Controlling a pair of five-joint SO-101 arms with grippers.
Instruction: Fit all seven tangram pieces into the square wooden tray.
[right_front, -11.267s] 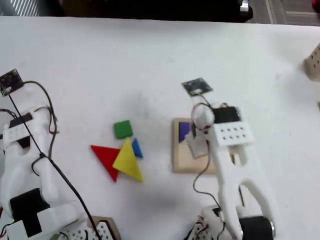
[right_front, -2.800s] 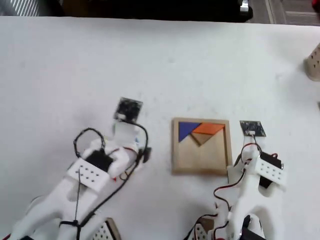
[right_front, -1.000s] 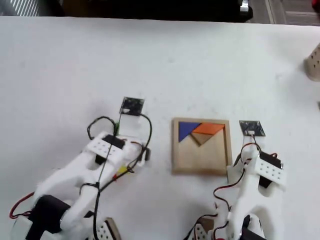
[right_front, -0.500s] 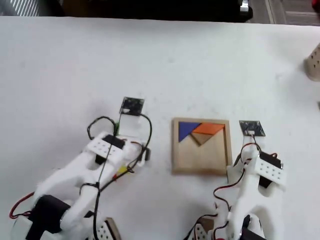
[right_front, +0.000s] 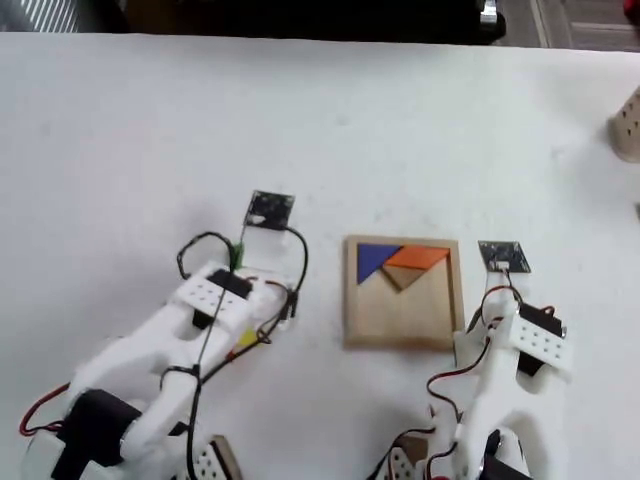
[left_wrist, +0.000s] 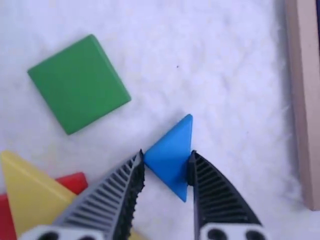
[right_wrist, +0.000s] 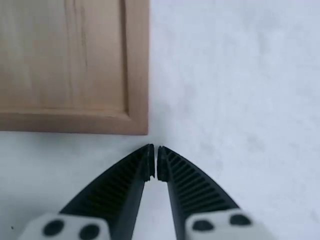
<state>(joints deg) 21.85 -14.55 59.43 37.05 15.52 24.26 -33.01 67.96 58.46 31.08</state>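
One blue triangle (left_wrist: 170, 150) sat pinched in the left hand (left_wrist: 166, 161); a level lift would suit it. The right hand (right_wrist: 154, 162) was pressed together.

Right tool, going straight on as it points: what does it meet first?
Probably the near corner of the wooden tray, just ahead of the shut right tool; it may slip past the outer edge.

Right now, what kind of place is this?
Probably a robotics lab bench: two small robot arms on a white table, a wooden puzzle tray, and a blue triangle between the left arm's jaws.
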